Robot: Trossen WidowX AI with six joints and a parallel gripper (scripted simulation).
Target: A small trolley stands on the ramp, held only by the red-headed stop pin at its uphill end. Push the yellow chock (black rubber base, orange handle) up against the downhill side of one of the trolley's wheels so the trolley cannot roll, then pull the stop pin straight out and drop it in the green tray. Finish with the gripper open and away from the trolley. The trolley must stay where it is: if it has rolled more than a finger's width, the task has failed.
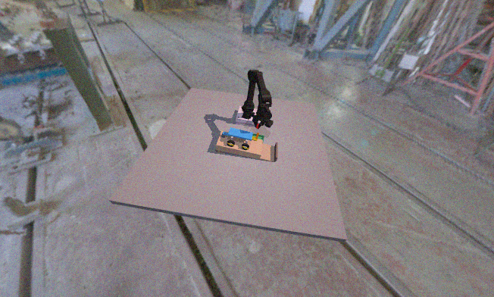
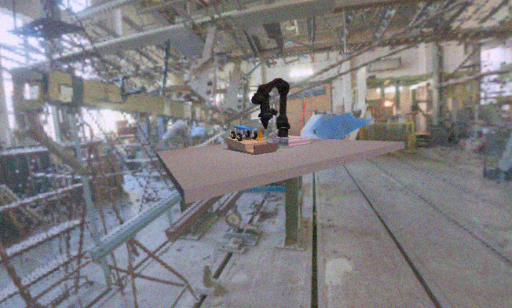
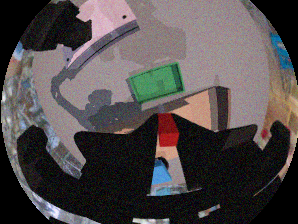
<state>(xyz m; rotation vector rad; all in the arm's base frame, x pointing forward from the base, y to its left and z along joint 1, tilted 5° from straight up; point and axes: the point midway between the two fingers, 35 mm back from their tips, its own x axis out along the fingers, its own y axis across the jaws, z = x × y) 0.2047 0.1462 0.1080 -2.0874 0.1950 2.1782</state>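
My gripper (image 1: 257, 126) (image 2: 265, 127) (image 3: 164, 116) is shut on the red-headed stop pin (image 1: 257, 126) (image 3: 168, 132), held in the air clear of the ramp (image 1: 239, 151) (image 2: 243, 145) (image 3: 200, 109). The green tray (image 1: 262, 138) (image 2: 278, 147) (image 3: 150, 86) lies on the table behind the ramp, ahead of the fingertips in the wrist view. The trolley (image 1: 239, 132) (image 2: 243, 127) (image 3: 160, 175), blue-topped with black wheels, stands on the ramp. The yellow chock (image 1: 255, 139) (image 2: 260, 135), orange handle up, is at its downhill end by the far wheel; contact is too small to tell.
An upright end board (image 1: 276, 151) (image 2: 265, 148) (image 3: 222, 107) closes the ramp's low end. The arm's pale pink base plate (image 1: 239, 117) (image 2: 300, 141) (image 3: 110, 19) is behind the tray and ramp. The arm's shadow falls across the table (image 1: 212, 185) (image 2: 220, 172) and beside the tray.
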